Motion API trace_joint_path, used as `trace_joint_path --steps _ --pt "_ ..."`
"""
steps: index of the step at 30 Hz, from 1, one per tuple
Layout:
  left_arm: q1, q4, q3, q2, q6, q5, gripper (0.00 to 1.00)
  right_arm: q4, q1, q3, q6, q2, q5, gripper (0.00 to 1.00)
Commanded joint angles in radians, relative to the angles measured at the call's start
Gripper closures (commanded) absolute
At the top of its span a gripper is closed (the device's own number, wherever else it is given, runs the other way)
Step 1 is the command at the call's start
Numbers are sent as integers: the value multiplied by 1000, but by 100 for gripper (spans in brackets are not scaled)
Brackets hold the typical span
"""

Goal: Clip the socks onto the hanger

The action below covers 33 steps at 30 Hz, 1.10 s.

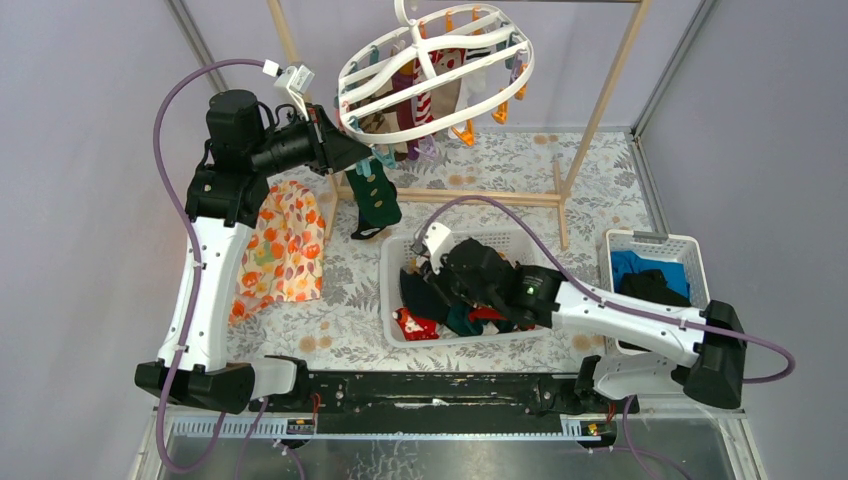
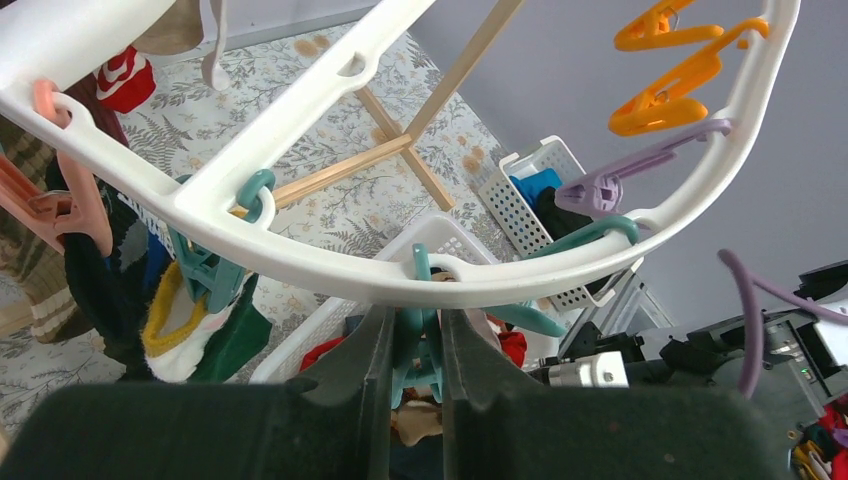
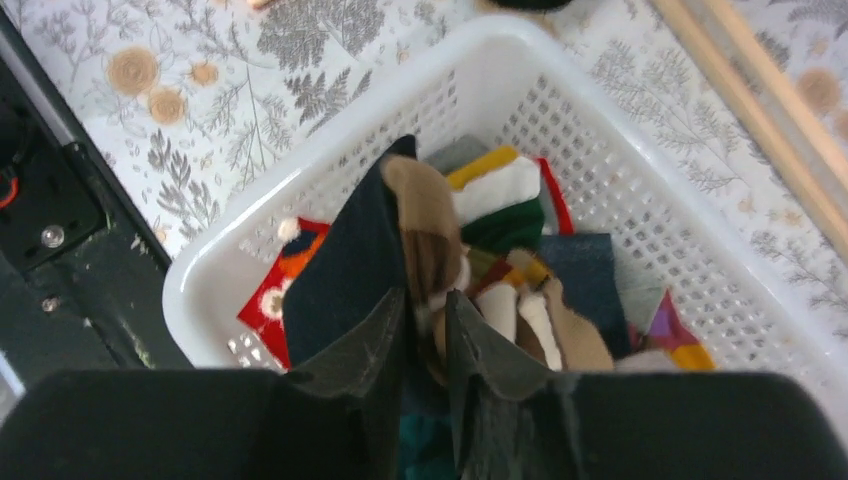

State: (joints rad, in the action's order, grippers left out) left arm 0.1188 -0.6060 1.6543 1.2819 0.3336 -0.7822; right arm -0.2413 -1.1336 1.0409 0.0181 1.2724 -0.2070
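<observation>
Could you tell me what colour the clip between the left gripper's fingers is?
The clip is teal, seen best in the left wrist view.

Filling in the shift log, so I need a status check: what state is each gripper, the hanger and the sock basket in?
White oval plastic hanger: hanging from the pale wooden rack, several socks clipped on.
Left gripper: shut on a teal plastic clip.
White perforated plastic basket: holds loose socks.
Right gripper: slightly open and opening, at the socks in the basket.
Dark green sock: hanging below the hanger.
</observation>
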Motion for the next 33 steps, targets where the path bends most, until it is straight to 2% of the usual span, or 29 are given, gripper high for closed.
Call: trace_joint_path --steps 1,3,7,14,18,21,24,27,30,33 --pt "4 -29 25 -20 -16 -31 99 116 -5 -101 -132 -74 38 65" --pt "4 -29 23 -17 -14 -35 99 118 -5 -119 -152 -91 -1 55" --pt "4 -29 23 -18 -15 -41 99 92 1 -107 -187 -143 -101 41" --pt "3 -29 30 -16 -15 -47 98 -61 118 -112 -428 -267 -195 32" --pt "4 -29 33 -11 -13 -54 98 -181 201 -151 -564 -320 -183 33" --pt "4 -29 35 -13 -13 -58 98 -132 212 -222 -591 -376 -55 37" --pt "4 -29 35 -15 -14 -58 98 -151 212 -250 -697 -386 -9 40" --pt "4 -29 35 -15 -15 -59 98 -71 212 -311 -831 -378 98 42" --pt "4 -29 38 -10 -10 -62 98 -43 212 -333 -918 -342 129 46" --pt "4 -28 40 -13 -8 -62 98 9 211 -344 -934 -331 129 49"
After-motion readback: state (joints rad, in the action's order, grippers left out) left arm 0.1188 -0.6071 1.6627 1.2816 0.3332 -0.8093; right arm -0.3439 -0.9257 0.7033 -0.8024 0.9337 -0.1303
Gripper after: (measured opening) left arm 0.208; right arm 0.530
